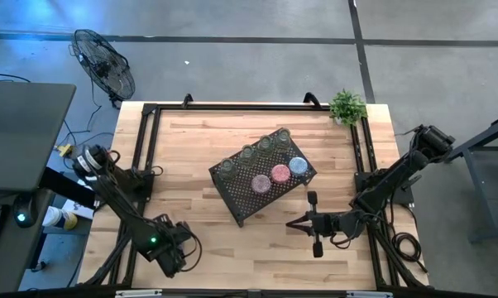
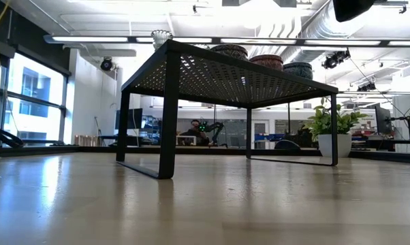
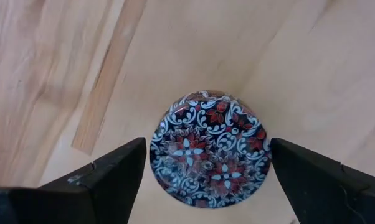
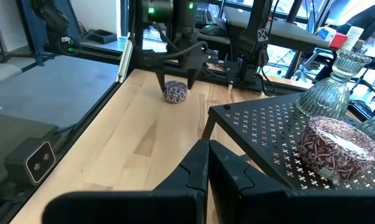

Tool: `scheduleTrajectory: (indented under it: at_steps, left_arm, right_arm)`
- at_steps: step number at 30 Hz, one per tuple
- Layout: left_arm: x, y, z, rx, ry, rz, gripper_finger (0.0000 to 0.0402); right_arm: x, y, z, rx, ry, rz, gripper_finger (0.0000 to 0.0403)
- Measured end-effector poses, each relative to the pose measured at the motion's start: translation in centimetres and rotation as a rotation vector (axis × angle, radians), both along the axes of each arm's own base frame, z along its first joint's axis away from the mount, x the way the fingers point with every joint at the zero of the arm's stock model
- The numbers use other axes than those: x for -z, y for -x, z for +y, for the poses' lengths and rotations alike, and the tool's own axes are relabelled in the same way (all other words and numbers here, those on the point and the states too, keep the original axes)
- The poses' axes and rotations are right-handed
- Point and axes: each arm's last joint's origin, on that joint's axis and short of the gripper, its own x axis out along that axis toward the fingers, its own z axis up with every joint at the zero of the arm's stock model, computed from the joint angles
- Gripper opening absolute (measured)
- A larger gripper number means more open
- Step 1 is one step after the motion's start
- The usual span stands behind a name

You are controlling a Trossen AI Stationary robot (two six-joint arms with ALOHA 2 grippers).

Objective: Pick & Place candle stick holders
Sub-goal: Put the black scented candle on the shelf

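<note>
A black mesh tray (image 1: pixel 261 184) stands mid-table on its legs. On it are several clear-greenish holders (image 1: pixel 253 153) along its far-left edge and three mottled ones, pink, red and blue (image 1: pixel 280 174). One more mottled holder (image 3: pixel 210 152), patterned red, white and black, sits on the table at the near left. My left gripper (image 4: pixel 175 84) is open, pointing down over it, one finger on each side. The arm hides this holder in the high view. My right gripper (image 1: pixel 292 222) is shut and empty, level, right of the tray. My left gripper's fingers (image 3: pixel 116 171) stand close against the two opposite sides of the mottled holder's rim (image 3: pixel 159 155), coming from above. I cannot tell whether they touch it. The holder sits flat on the table.
A small green potted plant (image 1: pixel 347 106) stands at the table's far right corner. Black frame rails (image 1: pixel 146 149) run along the left and right table edges. The tray's legs (image 2: pixel 167 129) stand on the wood. Bare wood lies between the tray and the near edge.
</note>
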Motion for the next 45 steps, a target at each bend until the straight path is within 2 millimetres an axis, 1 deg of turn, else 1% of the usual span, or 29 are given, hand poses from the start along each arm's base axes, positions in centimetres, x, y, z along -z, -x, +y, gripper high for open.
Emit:
scheduleTrajectory:
  at_steps: [4,7,13,14,17,22,31,45]
  left_arm:
    - [0.89,-0.18,-0.25,0.027,-0.021,0.021,0.0335]
    - [1.03,-0.37,-0.5,0.053,-0.006,0.007,0.0332]
    - [1.0,-0.44,-0.59,0.072,-0.001,-0.004,0.0286]
    - [1.0,-0.44,-0.59,0.072,-0.001,-0.004,0.0283]
    - [1.0,-0.45,-0.58,0.072,-0.003,-0.006,0.0283]
    - [1.0,-0.44,-0.59,0.076,-0.001,-0.004,0.0306]
    - [1.0,-0.43,-0.53,0.042,-0.008,-0.008,0.031]
    - [1.15,-0.54,-0.57,0.06,-0.003,0.001,0.0315]
  right_arm:
    - [0.0,0.0,0.0,-0.001,0.0,0.0,0.0002]
    - [0.0,0.0,0.0,-0.001,0.0,0.0,0.0001]
    - [0.0,0.0,-0.01,0.003,0.0,0.0,0.0001]
    - [0.0,0.0,-0.01,0.003,0.0,0.0,0.0001]
    - [0.0,0.0,-0.01,0.002,0.001,0.0,0.0002]
    - [0.0,0.0,-0.01,0.002,0.0,0.0,0.0001]
    - [0.0,0.0,0.01,-0.003,-0.001,0.001,0.0001]
    - [0.01,0.0,0.04,-0.014,-0.006,0.003,0.0001]
